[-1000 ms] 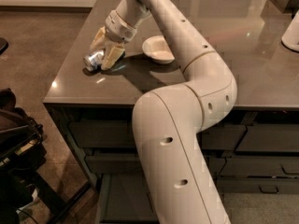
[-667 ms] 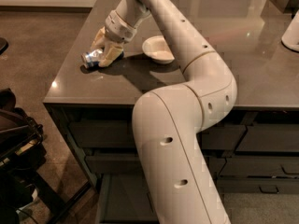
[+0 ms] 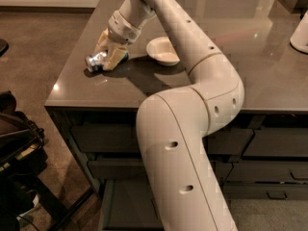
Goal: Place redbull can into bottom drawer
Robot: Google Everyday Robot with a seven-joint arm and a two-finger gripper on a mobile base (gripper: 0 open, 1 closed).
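Note:
The redbull can (image 3: 95,61) lies tipped on its side near the countertop's left front corner, silver top facing left. My gripper (image 3: 109,53) reaches down over it from the right, its tan fingers (image 3: 114,57) closed around the can's blue body. The bottom drawer (image 3: 126,203) stands pulled open below the counter's front edge, its flat grey floor partly hidden by my arm's large white link.
A white bowl (image 3: 162,50) sits on the grey counter (image 3: 250,57) just right of the gripper. A white appliance (image 3: 301,32) stands at the right edge. Shut drawers (image 3: 98,138) line the cabinet front. Dark equipment (image 3: 17,162) fills the floor at left.
The gripper and the can have stayed in nearly the same place. The bowl has stayed where it was.

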